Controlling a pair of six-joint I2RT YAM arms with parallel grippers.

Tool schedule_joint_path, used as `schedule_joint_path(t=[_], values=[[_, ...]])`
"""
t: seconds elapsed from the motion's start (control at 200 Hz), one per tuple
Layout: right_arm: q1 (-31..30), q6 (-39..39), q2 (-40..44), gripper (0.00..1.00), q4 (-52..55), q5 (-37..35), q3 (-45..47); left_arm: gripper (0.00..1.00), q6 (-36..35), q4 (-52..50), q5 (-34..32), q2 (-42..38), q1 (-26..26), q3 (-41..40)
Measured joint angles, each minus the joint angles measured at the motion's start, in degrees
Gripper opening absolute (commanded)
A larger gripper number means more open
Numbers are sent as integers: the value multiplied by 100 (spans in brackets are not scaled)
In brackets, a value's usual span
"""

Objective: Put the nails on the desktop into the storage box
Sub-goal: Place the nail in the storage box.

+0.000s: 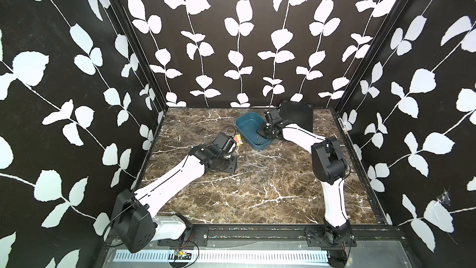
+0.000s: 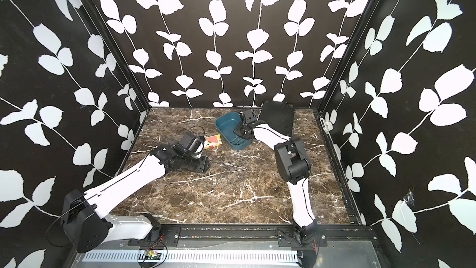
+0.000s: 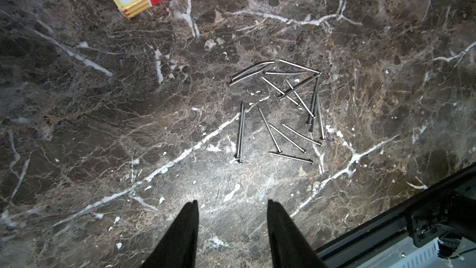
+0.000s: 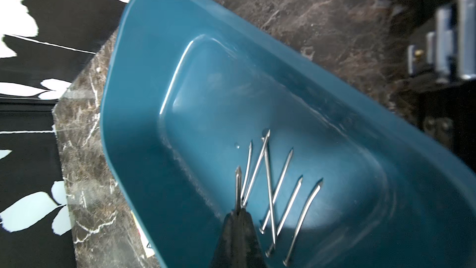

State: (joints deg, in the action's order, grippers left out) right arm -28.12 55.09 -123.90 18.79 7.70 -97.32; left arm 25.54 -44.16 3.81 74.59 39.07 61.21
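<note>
Counter: marble, nails strewn mid-frame.
Storage box: held several.
Right gripper: pinched one nail.
Left gripper: parted, empty.

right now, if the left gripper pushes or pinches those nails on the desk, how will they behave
The nails look thin, smooth and round, so a push would probably roll or skid them on the glossy desk. They lie flat and crossed, so a pinch may slip or lift several.
</note>
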Motion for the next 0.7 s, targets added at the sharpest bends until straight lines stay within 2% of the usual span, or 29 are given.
schedule_joint_path(t=[0.195, 0.55, 0.7], values=[[0, 28, -92, 0, 190, 2, -22, 46, 17, -9, 0, -20, 0, -109], [4, 94, -50, 30, 420, 22, -13, 46, -7, 162, 35, 90, -2, -173], [11, -39, 420, 32, 457, 109, 186, 46, -11, 343, 133, 328, -2, -197]])
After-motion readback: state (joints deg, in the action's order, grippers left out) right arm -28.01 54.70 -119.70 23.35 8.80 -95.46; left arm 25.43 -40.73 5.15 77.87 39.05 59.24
